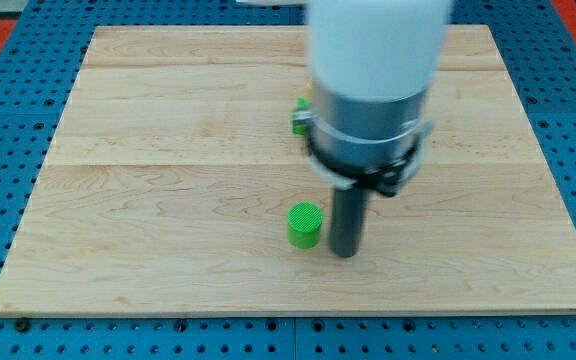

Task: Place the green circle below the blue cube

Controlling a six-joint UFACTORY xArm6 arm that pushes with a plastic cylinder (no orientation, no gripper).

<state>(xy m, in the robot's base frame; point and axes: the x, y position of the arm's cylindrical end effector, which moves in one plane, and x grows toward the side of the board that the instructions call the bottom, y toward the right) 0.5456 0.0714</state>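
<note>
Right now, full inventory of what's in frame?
green circle: 1, green, lower middle of the board, just at the view's left of my tip.
green block: 1, green with a bit of yellow above it, upper middle, mostly hidden behind the arm; shape cannot be told.
blue cube: none visible; may be hidden behind the arm.
wooden board: 1, light wood, fills most of the view.
blue pegboard: 1, blue, around the board.
my tip: 1, dark rod end, on the board beside the green circle.
</note>
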